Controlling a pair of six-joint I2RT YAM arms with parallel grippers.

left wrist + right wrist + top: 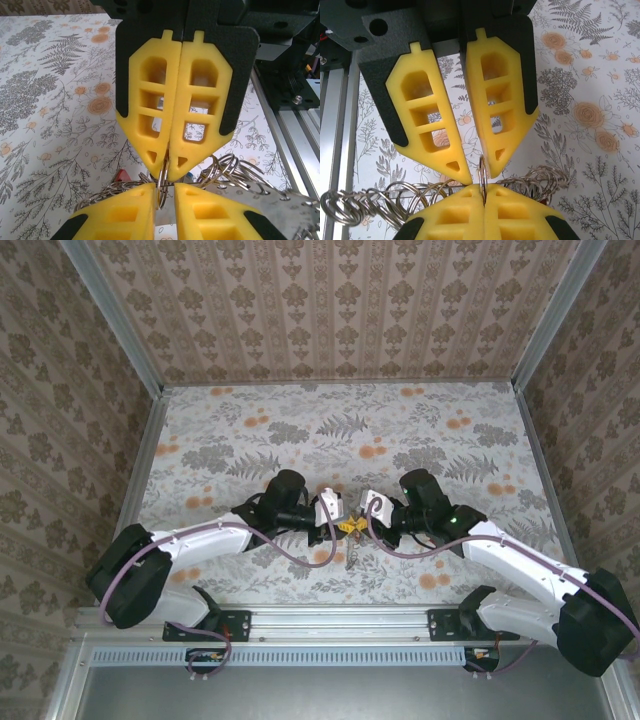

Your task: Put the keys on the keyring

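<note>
Here, left claw [479, 172] parted around and right claw [167, 175] clamped on one thin metal ring [482, 180], no legible writing, seemingly.

Robot test booth: wallpapered walls [330, 310], aluminium frame rail [340, 618], floral tabletop [340, 430].

From above I see my left gripper [340, 523] and right gripper [358, 524] meeting tip to tip over the floral table [300, 430].
</note>
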